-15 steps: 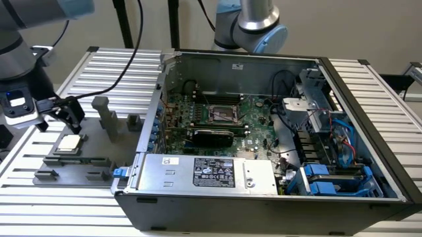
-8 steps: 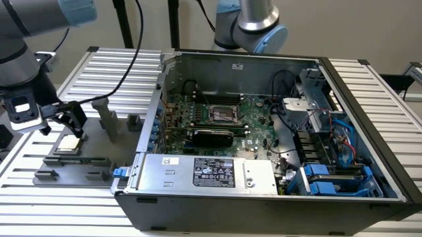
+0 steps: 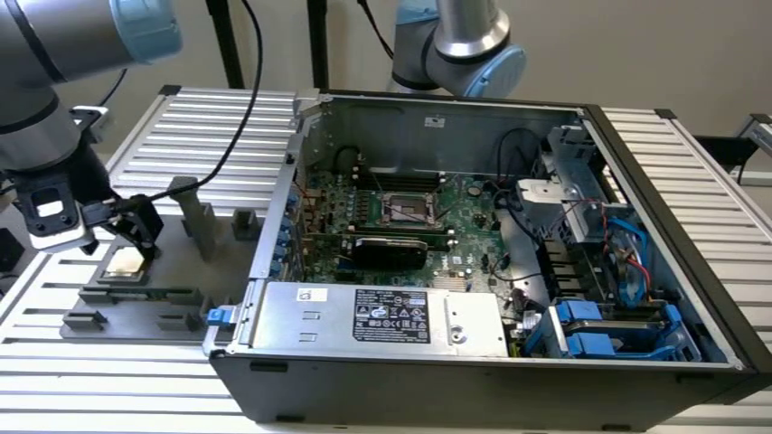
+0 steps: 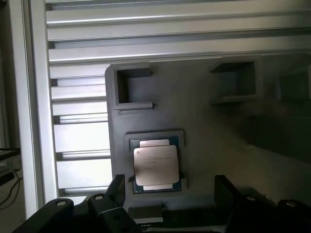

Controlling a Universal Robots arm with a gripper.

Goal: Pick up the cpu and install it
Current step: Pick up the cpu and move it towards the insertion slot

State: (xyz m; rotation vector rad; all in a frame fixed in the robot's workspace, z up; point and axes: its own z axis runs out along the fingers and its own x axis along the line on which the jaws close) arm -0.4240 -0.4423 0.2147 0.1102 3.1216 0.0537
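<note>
Aluminium slats form the table on which everything stands. Outside the computer case, on the exterior view's left of it, the arm points its gripper down at a grey plastic holder plate lying just beside the case wall. The jaws are spread wide apart and grip nothing. The cpu, a flat chip with a silver-beige top, lies seated in a shallow recess of that plate, outside the case and close under the gripper. In the wrist view the cpu lies between the two black fingers, which stand one on each side of it, apart from its edges. The chip is close to square, so it offers no marked long axis; its sides appear to run roughly parallel to the finger faces. Judged from this, the work stands at the approach to the pick, with the chip not yet touched. Two square pockets of the plate are empty. Inside the case, toward its back wall, the dark metal-framed socket sits open on the green board, well apart from the cpu.
</note>
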